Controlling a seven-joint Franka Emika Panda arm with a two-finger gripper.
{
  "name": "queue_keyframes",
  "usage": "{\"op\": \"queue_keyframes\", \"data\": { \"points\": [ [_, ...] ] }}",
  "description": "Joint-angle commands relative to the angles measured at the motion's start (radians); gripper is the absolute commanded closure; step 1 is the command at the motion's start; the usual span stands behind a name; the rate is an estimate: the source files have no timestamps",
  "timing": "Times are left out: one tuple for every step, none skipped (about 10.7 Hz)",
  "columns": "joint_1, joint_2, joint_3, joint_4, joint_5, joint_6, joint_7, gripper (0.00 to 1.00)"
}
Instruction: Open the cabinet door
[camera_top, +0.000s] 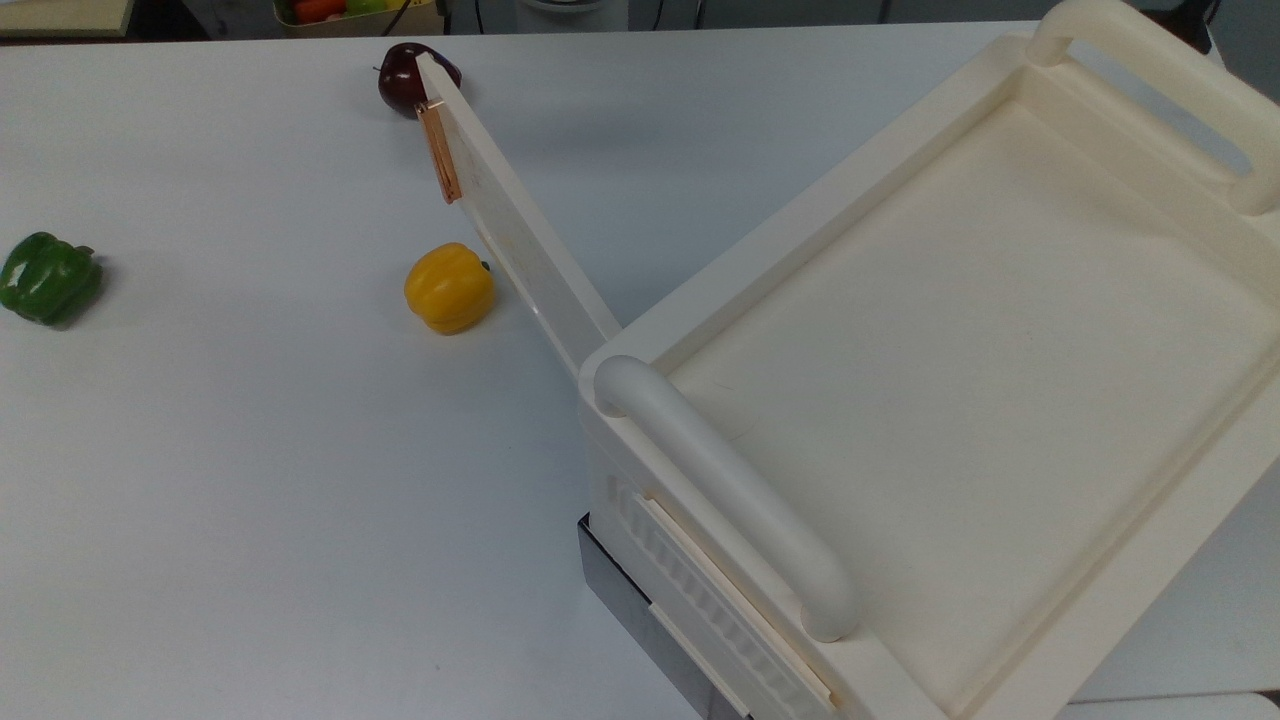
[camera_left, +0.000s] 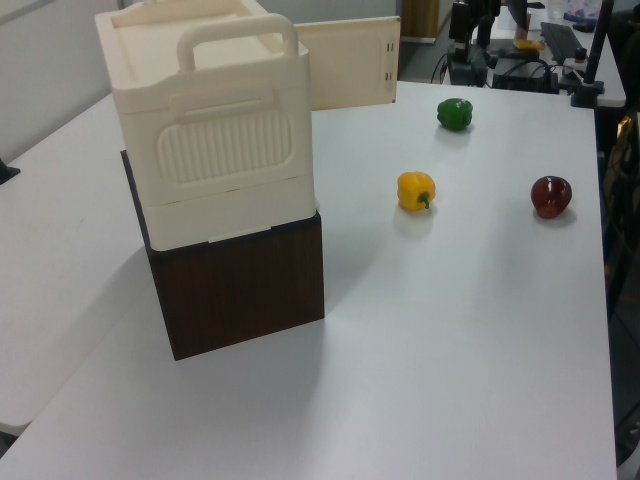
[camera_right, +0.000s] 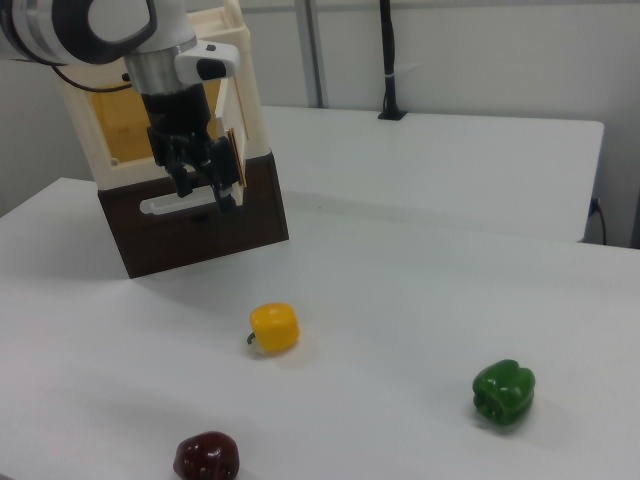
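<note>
The cabinet door (camera_top: 520, 240) stands swung wide open from the cream cabinet (camera_top: 960, 360), reaching out over the table in the top view. Its copper-brown strip handle (camera_top: 440, 152) sits near the free edge. The left view has the door (camera_left: 345, 62) sticking out behind the cabinet (camera_left: 210, 130). In the right view the door (camera_right: 244, 95) appears nearly edge-on at the cabinet's right corner. My gripper (camera_right: 205, 190) hangs open just to the door's left, in front of the open cabinet interior (camera_right: 120, 130), with nothing between its fingers.
A yellow pepper (camera_top: 449, 288) lies close beside the open door. A dark red apple (camera_top: 405, 75) sits at the door's far tip, and a green pepper (camera_top: 48, 277) lies at the top view's left. The cabinet rests on a dark brown base (camera_left: 240, 290).
</note>
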Motion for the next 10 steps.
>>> {"op": "queue_keyframes", "data": {
  "points": [
    [0.007, 0.005, -0.005, 0.016, 0.019, -0.012, -0.018, 0.0],
    [0.009, 0.005, -0.003, 0.018, 0.02, -0.019, -0.018, 0.0],
    [0.01, 0.005, 0.003, 0.015, 0.019, -0.02, -0.018, 0.0],
    [0.009, 0.007, 0.005, 0.016, 0.019, -0.019, -0.017, 0.0],
    [0.01, 0.007, 0.005, 0.015, 0.019, -0.019, -0.017, 0.0],
    [0.009, 0.007, 0.005, 0.015, 0.019, -0.019, -0.018, 0.0],
    [0.007, 0.007, 0.005, 0.015, 0.019, -0.014, -0.018, 0.0],
    [0.003, 0.008, 0.003, 0.016, 0.019, -0.008, -0.018, 0.0],
    [0.0, 0.01, 0.003, 0.016, 0.017, -0.006, -0.021, 0.0],
    [0.001, 0.01, 0.003, 0.016, 0.017, -0.008, -0.021, 0.0]
  ]
}}
